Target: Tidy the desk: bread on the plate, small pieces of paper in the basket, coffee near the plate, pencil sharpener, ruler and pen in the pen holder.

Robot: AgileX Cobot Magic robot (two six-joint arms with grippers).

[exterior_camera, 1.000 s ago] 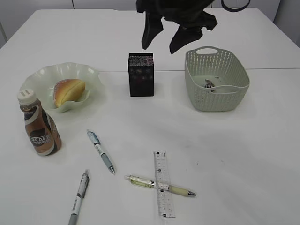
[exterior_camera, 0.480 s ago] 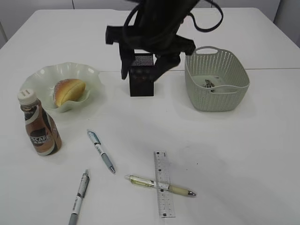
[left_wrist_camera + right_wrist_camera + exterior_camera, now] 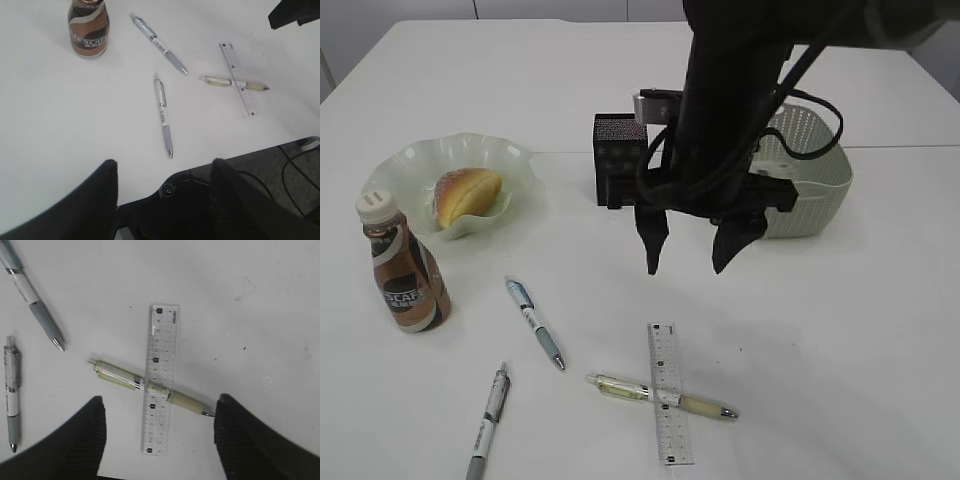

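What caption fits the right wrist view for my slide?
Open right tool above a clear ruler lying across a yellow-green pen, two grey pens at left.

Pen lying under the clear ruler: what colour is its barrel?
Pale yellow-green translucent pen, with a cream grip, crossing under the clear plastic ruler. Right wrist view shows it best.

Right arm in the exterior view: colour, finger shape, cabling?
All black. The right gripper ends in two tapered, pointed fingers; in the right wrist view their pads show fine ribbing. Black cables loop loosely along the arm. No markings or labels are visible.
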